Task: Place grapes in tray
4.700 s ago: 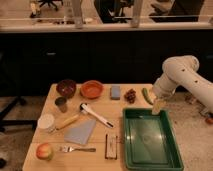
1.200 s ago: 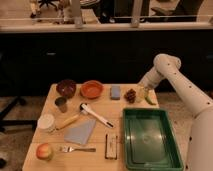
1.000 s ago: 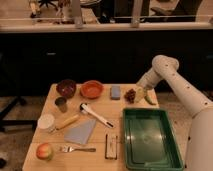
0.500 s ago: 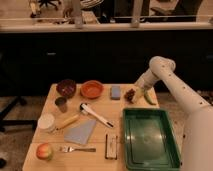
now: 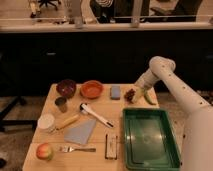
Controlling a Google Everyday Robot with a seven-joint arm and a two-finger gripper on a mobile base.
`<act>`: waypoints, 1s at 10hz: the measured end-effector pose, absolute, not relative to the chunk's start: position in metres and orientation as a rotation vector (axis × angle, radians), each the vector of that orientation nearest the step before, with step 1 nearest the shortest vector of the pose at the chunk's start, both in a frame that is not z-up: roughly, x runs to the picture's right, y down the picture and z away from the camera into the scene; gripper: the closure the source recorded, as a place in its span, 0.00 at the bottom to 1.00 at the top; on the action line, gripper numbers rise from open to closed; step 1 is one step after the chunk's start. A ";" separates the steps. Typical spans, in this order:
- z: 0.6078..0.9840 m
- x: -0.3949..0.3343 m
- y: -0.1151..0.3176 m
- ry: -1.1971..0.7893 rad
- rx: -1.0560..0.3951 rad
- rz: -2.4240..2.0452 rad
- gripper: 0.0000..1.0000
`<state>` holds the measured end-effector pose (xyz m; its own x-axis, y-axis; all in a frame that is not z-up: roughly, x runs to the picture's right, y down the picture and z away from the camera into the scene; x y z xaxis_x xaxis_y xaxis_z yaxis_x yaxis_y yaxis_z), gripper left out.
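Evidently, the reach-and-grasp step is in hand: the tool [image 5: 136, 93] is lowered over the grapes [image 5: 130, 94] at the far right corner of the surface [image 5: 117, 111], with its jaws spread wide and nothing gripped. The grapes are seen resting on the surface, between the grey-blue block [image 5: 115, 92] and the green pepper [image 5: 149, 98], just beyond the far rim of the tray [image 5: 150, 140], which is found empty. No fruit is lifted yet, so the task is judged to be at an early stage.

For the next move, the jaws are to be settled around the cluster and closed gently, since soft, bumpy fruit is likely to be crushed or let slip by a hard or off-centre grip. Care is called for with the pepper, which lies just beside the tool and could be nudged or caught. After that, a lift and a short carry towards the near side are needed, with a release over the tray's floor.

Much is hard to make out. The fingertips are merged with the dark cluster, so it cannot be told whether the grapes are touched. Part of the grapes is covered by the tool, and the arm is cut off at the right edge.
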<state>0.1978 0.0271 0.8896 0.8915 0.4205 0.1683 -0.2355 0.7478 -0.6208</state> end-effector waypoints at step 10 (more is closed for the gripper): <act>0.910 0.216 0.034 -0.360 -0.636 0.441 0.20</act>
<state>0.2156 0.0342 0.9097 0.8474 0.4972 0.1864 -0.2816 0.7184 -0.6361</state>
